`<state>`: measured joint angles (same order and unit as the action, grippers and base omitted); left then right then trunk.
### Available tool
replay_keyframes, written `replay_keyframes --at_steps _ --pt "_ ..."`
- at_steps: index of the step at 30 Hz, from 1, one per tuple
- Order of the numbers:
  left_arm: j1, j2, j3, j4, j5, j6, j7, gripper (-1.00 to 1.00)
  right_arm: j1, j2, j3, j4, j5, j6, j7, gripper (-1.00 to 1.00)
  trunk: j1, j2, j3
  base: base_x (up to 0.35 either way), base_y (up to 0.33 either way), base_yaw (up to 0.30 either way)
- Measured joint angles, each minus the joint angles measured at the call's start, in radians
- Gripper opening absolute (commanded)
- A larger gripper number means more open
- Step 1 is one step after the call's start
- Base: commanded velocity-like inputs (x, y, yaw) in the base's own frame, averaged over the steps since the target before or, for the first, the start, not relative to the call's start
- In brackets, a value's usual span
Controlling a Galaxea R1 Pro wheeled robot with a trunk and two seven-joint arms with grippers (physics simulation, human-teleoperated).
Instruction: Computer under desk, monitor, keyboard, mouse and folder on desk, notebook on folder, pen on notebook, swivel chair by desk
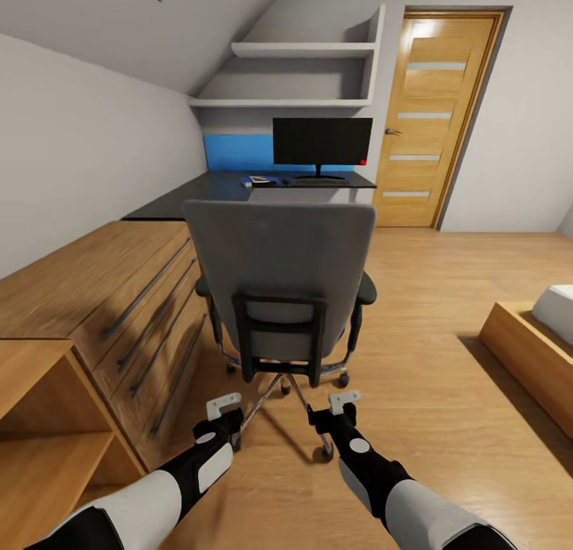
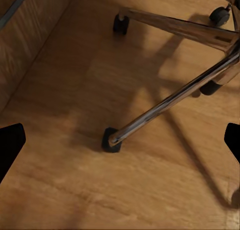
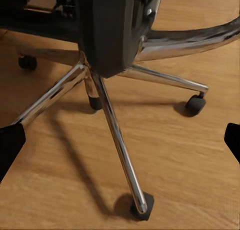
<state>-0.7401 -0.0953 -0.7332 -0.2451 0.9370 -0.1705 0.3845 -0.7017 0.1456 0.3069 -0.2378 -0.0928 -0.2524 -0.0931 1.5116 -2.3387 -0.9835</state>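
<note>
We face the grey-upholstered swivel chair; wide black monitor already on the black desk (chair unplaced); left gripper and right gripper spread, empty.

left arm: white rounded forearm shell tapering into black wrist, pale oval patch showing | right arm: matching | grippers: white angular finger brackets showing on black bases
</note>
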Motion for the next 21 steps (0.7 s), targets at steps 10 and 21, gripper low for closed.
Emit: replay_keyframes --at_steps 10,21 --pt "0.0 0.0 -0.005 0.0 -0.001 0.0 -0.001 1.0 0.0 0.0 0.0 0.0 0.001 0.0 0.001 1.0 0.0 0.0 0.0 0.234 0.01 0.0" --pt "0.0 0.001 -0.005 0.0 0.0 0.0 0.0 1.0 0.0 0.003 0.0 0.001 0.0 -0.002 -0.001 1.0 0.0 0.0 0.0 0.27 0.001 0.0"
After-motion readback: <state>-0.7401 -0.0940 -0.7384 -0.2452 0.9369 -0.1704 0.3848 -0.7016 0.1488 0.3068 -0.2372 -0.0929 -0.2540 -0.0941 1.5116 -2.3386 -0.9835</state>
